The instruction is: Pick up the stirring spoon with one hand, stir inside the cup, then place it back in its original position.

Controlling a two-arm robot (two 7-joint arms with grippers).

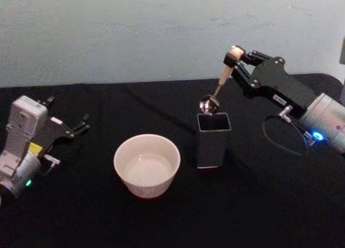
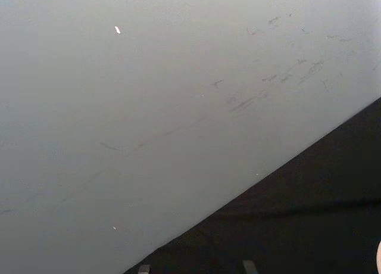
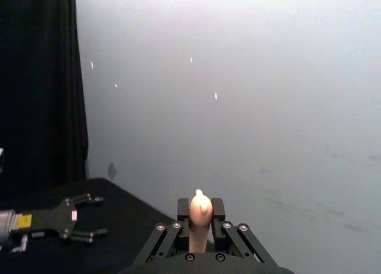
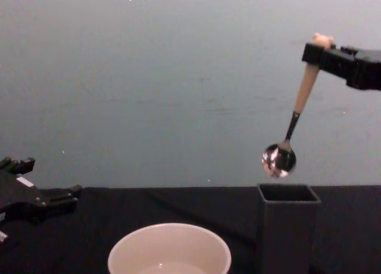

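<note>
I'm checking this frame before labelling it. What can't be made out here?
- Inside the holder: head view, too dark.
- Bowl of the spoon: right wrist view, hidden by the right gripper.
- Base of the cup: chest view, cut off by lower edge.

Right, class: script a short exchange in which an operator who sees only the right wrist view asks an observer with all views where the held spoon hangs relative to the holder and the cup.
Operator: My right gripper pinches the stirring spoon near its top. Where is its bowl?
Observer: In the chest view it hangs just above the open mouth of the dark grey holder, not inside it.
Operator: And where is the cup?
Observer: The white cup stands to the robot's left of the holder, apart from it and slightly nearer the robot.
</note>
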